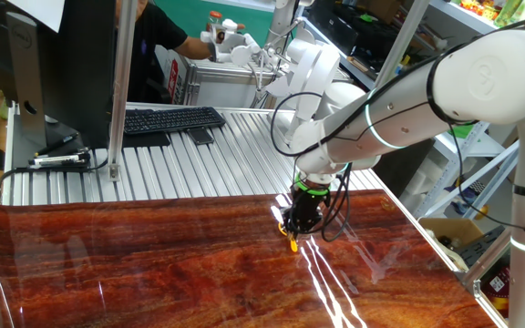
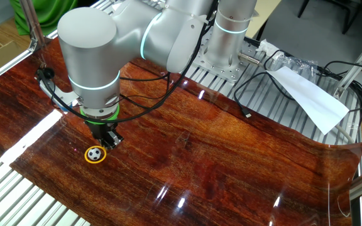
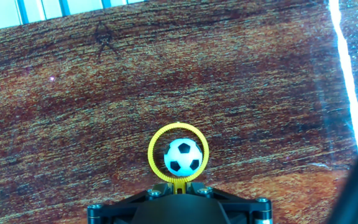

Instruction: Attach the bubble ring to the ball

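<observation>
One fixed view: end effector point(image 1: 293, 233) low on counter point(image 1: 153, 264), centre frame, yellow bubble ring point(image 1: 293, 244) at its tip; ball hidden.

Other fixed view: one ring point(image 2: 95, 154) encircling one ball point(image 2: 94, 153), lower left.

Hand view: ring point(image 3: 178, 153) around soccer-pattern ball point(image 3: 183, 156), lower centre; stem runs under end effector, seemingly pinched. Looks light, thin, bendable plastic; hold by stem.

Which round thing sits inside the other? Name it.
The ball, black-and-white like a football, sits inside the bubble ring, the thin yellow hoop encircling it on the table.
</observation>
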You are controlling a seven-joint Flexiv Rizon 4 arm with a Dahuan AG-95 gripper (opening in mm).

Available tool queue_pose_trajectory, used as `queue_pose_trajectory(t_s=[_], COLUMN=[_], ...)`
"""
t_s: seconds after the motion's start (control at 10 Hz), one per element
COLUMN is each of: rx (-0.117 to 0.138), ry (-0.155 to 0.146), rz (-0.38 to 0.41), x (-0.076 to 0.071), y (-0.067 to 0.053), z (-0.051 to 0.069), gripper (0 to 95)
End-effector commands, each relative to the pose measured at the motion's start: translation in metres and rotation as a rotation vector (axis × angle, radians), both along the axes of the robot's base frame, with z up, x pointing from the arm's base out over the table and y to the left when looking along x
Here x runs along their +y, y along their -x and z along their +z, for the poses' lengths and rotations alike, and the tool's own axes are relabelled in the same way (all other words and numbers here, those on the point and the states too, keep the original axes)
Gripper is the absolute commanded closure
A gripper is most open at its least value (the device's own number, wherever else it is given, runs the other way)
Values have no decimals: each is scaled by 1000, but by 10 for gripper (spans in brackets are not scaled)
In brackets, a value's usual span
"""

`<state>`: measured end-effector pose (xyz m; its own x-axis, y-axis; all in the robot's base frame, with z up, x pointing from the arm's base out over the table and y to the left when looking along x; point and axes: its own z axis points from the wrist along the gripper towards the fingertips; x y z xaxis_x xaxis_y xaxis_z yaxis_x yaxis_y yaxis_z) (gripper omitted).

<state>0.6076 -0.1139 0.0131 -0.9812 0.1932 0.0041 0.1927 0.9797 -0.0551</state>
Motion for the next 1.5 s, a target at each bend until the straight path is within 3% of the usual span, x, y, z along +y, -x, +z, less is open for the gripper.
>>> queue_pose_trajectory(t_s=[0.1, 0.8, 1.5], rx=[0, -1, 3], ry=[0, 2, 10], rz=[0, -3, -4], x=[0, 1, 3], y=[1, 2, 7], z=[1, 7, 22], gripper=[950, 950, 950])
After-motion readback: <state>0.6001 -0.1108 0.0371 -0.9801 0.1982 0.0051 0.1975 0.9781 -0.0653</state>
